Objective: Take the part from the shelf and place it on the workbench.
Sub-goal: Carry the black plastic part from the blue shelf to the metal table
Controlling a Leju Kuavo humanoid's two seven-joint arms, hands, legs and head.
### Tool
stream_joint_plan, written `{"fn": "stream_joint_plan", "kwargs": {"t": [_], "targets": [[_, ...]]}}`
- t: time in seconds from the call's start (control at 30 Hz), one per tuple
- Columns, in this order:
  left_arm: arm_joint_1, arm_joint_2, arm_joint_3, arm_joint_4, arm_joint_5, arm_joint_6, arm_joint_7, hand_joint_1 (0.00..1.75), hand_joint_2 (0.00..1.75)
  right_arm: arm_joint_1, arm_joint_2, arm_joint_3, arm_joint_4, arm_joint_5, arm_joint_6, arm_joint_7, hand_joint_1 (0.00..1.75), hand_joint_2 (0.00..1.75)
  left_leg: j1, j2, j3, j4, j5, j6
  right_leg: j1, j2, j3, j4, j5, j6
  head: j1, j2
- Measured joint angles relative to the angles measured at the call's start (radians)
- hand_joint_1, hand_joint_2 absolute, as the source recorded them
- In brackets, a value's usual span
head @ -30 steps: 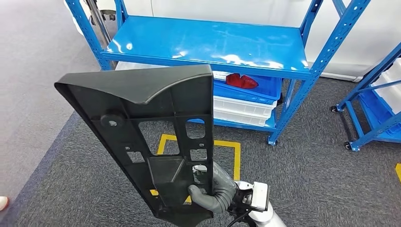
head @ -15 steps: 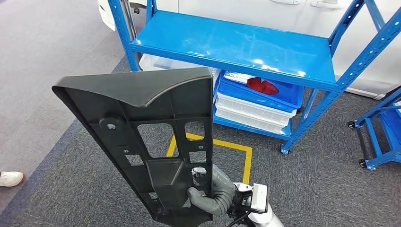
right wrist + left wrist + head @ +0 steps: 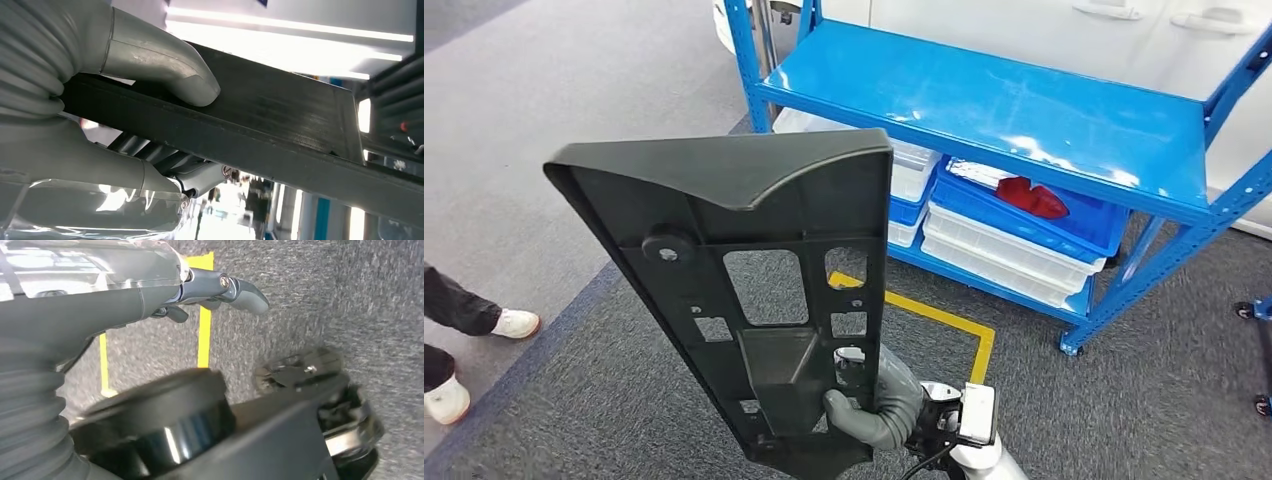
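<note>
The part (image 3: 744,250) is a long black plastic panel with ribs and several cut-outs. It stands upright in front of me in the head view, wide end up. My right hand (image 3: 874,405) grips its narrow lower end from the right. In the right wrist view the thumb (image 3: 165,65) presses on the part's flat edge (image 3: 280,115) while the fingers wrap beneath it. My left hand (image 3: 150,295) hangs over the grey carpet with its fingers spread and nothing in them.
A blue steel shelf (image 3: 994,100) stands ahead to the right, its top board bare. Under it sit white bins (image 3: 994,255) and a blue bin (image 3: 1074,225) holding a red piece (image 3: 1029,197). Yellow tape (image 3: 944,320) marks the carpet. A person's shoes (image 3: 514,322) are at the left.
The whole view has swung left, so the shelf now lies further right in the picture and a person's legs have come in at the left. The part stays in my right hand.
</note>
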State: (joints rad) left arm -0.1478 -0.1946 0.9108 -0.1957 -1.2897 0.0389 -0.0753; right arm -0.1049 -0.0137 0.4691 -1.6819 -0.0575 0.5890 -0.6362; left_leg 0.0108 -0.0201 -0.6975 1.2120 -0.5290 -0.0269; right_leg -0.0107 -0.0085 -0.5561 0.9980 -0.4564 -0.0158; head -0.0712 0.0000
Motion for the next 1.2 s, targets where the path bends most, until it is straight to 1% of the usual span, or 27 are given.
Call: {"fn": "stream_joint_plan", "kwargs": {"t": [0.03,0.07,0.1,0.17,0.2,0.23,0.27,0.3,0.37,0.43,0.5,0.53,0.57,0.6,0.63,0.67,0.73,0.8,0.87,0.9,0.93,1.0,1.07,1.1,1.13,1.17,1.2], "targets": [[-0.001,0.000,0.000,0.000,0.000,0.000,0.000,0.00,1.75,0.001,0.000,0.000,0.000,0.000,0.000,0.000,1.75,1.75,0.001,0.008,-0.026,0.060,-0.024,-0.002,0.002,-0.015,-0.001,0.000,0.000,-0.001,0.000,0.000],[-0.002,0.000,0.000,0.000,0.000,0.000,-0.001,0.00,1.75,0.001,0.000,0.000,0.000,0.000,0.000,0.001,1.75,1.75,0.001,0.012,-0.036,0.091,-0.030,-0.004,0.004,-0.029,-0.001,0.001,-0.001,-0.001,0.000,0.000],[-0.001,0.000,0.000,0.000,0.000,0.000,0.000,0.00,1.75,0.001,0.000,0.000,0.000,0.000,0.000,0.002,1.75,1.75,0.001,0.015,-0.023,0.077,-0.015,-0.003,0.005,-0.043,0.000,0.001,-0.002,-0.001,0.000,0.000],[0.003,0.001,0.000,0.000,0.002,0.000,0.002,0.00,1.75,0.001,0.001,0.000,0.000,0.000,0.001,0.004,1.75,1.75,-0.001,0.038,0.053,-0.050,0.046,0.002,0.007,-0.065,0.003,0.002,-0.004,0.001,0.000,0.000],[0.005,0.002,0.000,0.000,0.004,0.000,0.003,0.00,1.75,0.000,0.003,0.000,0.000,0.000,0.002,0.005,1.75,1.75,-0.005,0.062,0.093,-0.123,0.069,0.009,0.010,-0.074,0.004,0.004,-0.006,0.003,0.000,0.000],[0.007,0.003,0.000,0.000,0.007,0.000,0.002,0.00,1.75,0.000,0.004,0.000,0.000,-0.001,0.003,0.007,1.75,1.75,-0.010,0.079,0.117,-0.170,0.080,0.017,0.013,-0.082,0.004,0.006,-0.008,0.007,0.000,0.000],[0.008,0.003,0.001,0.000,0.010,0.000,0.000,0.00,1.75,-0.001,0.006,0.000,0.000,-0.002,0.004,0.010,1.75,1.75,-0.014,0.091,0.128,-0.195,0.083,0.023,0.016,-0.090,0.004,0.007,-0.008,0.011,0.000,0.000],[0.011,0.003,0.002,0.000,0.012,0.000,-0.002,0.00,1.75,-0.001,0.008,0.000,0.000,-0.002,0.005,0.014,1.75,1.75,-0.017,0.089,0.127,-0.201,0.082,0.029,0.018,-0.099,0.004,0.008,-0.009,0.015,0.000,0.000],[0.018,0.003,0.005,0.000,0.013,0.000,-0.004,0.00,1.75,-0.002,0.011,-0.001,0.000,-0.002,0.004,0.019,1.75,1.75,-0.014,0.066,0.124,-0.204,0.087,0.039,0.016,-0.107,0.005,0.011,-0.014,0.024,0.000,0.000],[0.022,0.002,0.008,0.000,0.012,0.000,-0.004,0.00,1.75,-0.001,0.014,-0.004,-0.001,-0.001,0.001,0.021,1.75,1.75,-0.009,0.043,0.124,-0.211,0.095,0.050,0.010,-0.068,-0.012,0.058,-0.050,0.034,0.000,0.000],[0.021,0.001,0.009,0.000,0.012,-0.001,-0.004,0.00,1.75,0.006,0.015,-0.011,-0.003,0.003,-0.001,0.025,1.75,1.75,-0.007,0.019,0.120,-0.213,0.101,0.058,0.005,-0.014,-0.070,0.183,-0.119,0.041,0.000,0.000],[0.021,0.001,0.009,0.000,0.011,-0.001,-0.004,0.00,1.75,0.011,0.015,-0.014,-0.003,0.004,-0.001,0.027,1.75,1.75,-0.007,0.006,0.118,-0.212,0.102,0.059,0.004,-0.002,-0.101,0.250,-0.146,0.042,0.000,0.000],[0.022,0.001,0.010,0.000,0.011,-0.002,-0.005,0.00,1.75,0.016,0.015,-0.016,-0.003,0.005,-0.001,0.028,1.75,1.75,-0.007,-0.007,0.116,-0.211,0.103,0.059,0.004,0.002,-0.122,0.292,-0.154,0.043,0.000,0.000],[0.023,0.001,0.010,0.000,0.011,-0.003,-0.006,0.00,1.75,0.021,0.014,-0.017,-0.003,0.006,0.000,0.029,1.75,1.75,-0.007,-0.021,0.116,-0.209,0.104,0.059,0.004,0.004,-0.126,0.297,-0.142,0.043,0.000,0.000],[0.024,0.001,0.010,0.000,0.011,-0.003,-0.007,0.00,1.75,0.025,0.014,-0.018,-0.004,0.006,0.000,0.029,1.75,1.75,-0.007,-0.034,0.116,-0.207,0.104,0.057,0.003,0.007,-0.110,0.259,-0.111,0.041,0.000,0.000],[0.024,0.000,0.011,0.000,0.011,-0.003,-0.009,0.00,1.75,0.027,0.014,-0.018,-0.004,0.006,0.001,0.029,1.75,1.75,-0.007,-0.047,0.116,-0.205,0.103,0.056,0.002,0.016,-0.081,0.195,-0.071,0.039,0.000,0.000],[0.023,-0.001,0.011,0.000,0.012,-0.002,-0.015,0.00,1.75,0.030,0.014,-0.021,-0.004,0.005,0.003,0.027,1.75,1.75,-0.008,-0.070,0.113,-0.198,0.102,0.049,-0.002,0.061,-0.025,0.069,-0.020,0.033,0.000,0.000],[0.022,-0.001,0.012,0.000,0.014,0.002,-0.019,0.00,1.75,0.036,0.013,-0.026,-0.004,0.004,0.005,0.021,1.75,1.75,-0.006,-0.089,0.104,-0.196,0.105,0.036,-0.001,0.088,-0.007,0.023,-0.014,0.029,0.000,0.000],[0.024,-0.001,0.013,0.000,0.017,0.006,-0.022,0.00,1.75,0.041,0.012,-0.031,-0.004,0.004,0.005,0.013,1.75,1.75,-0.002,-0.106,0.098,-0.198,0.108,0.022,0.000,0.069,-0.006,0.017,-0.009,0.020,0.000,0.000],[0.025,0.000,0.014,0.000,0.018,0.007,-0.023,0.00,1.75,0.043,0.012,-0.032,-0.003,0.004,0.005,0.008,1.75,1.75,-0.003,-0.095,0.094,-0.191,0.103,0.017,-0.001,0.057,-0.004,0.012,-0.007,0.014,0.000,0.000],[0.025,0.000,0.015,0.000,0.019,0.008,-0.024,0.00,1.75,0.045,0.012,-0.033,-0.004,0.003,0.006,0.002,1.75,1.75,-0.004,-0.071,0.082,-0.166,0.086,0.013,-0.003,0.043,-0.002,0.007,-0.005,0.008,0.000,0.000],[0.022,0.001,0.017,0.000,0.021,0.011,-0.025,0.00,1.75,0.051,0.011,-0.036,-0.003,0.004,0.010,-0.013,1.75,1.75,-0.006,-0.013,0.032,-0.056,0.024,0.007,-0.001,0.013,0.000,0.003,-0.004,0.000,0.000,0.000],[0.019,0.002,0.018,0.000,0.023,0.013,-0.025,0.00,1.75,0.055,0.009,-0.039,-0.001,0.004,0.017,-0.024,1.75,1.75,-0.003,0.008,-0.020,0.066,-0.027,0.002,0.002,-0.019,-0.001,0.004,-0.005,-0.003,0.000,0.000],[0.019,0.002,0.019,0.000,0.024,0.013,-0.025,0.00,1.75,0.055,0.008,-0.040,0.001,0.004,0.020,-0.026,1.75,1.75,-0.002,0.012,-0.024,0.085,-0.028,0.000,0.003,-0.033,-0.001,0.004,-0.006,-0.003,0.000,0.000],[0.020,0.002,0.019,0.000,0.024,0.014,-0.024,0.00,1.75,0.054,0.008,-0.041,0.002,0.004,0.022,-0.028,1.75,1.75,-0.002,0.016,-0.009,0.067,-0.012,0.000,0.004,-0.046,-0.001,0.004,-0.007,-0.003,0.000,0.000],[0.022,0.003,0.019,0.000,0.023,0.014,-0.023,0.00,1.75,0.052,0.008,-0.042,0.003,0.004,0.023,-0.028,1.75,1.75,-0.001,0.024,0.024,0.011,0.018,0.002,0.005,-0.058,0.001,0.005,-0.008,-0.002,0.000,0.000],[0.025,0.004,0.019,0.000,0.022,0.014,-0.022,0.00,1.75,0.048,0.008,-0.042,0.003,0.004,0.023,-0.028,1.75,1.75,-0.003,0.044,0.064,-0.062,0.047,0.007,0.006,-0.067,0.002,0.006,-0.010,0.000,0.000,0.000]]}}
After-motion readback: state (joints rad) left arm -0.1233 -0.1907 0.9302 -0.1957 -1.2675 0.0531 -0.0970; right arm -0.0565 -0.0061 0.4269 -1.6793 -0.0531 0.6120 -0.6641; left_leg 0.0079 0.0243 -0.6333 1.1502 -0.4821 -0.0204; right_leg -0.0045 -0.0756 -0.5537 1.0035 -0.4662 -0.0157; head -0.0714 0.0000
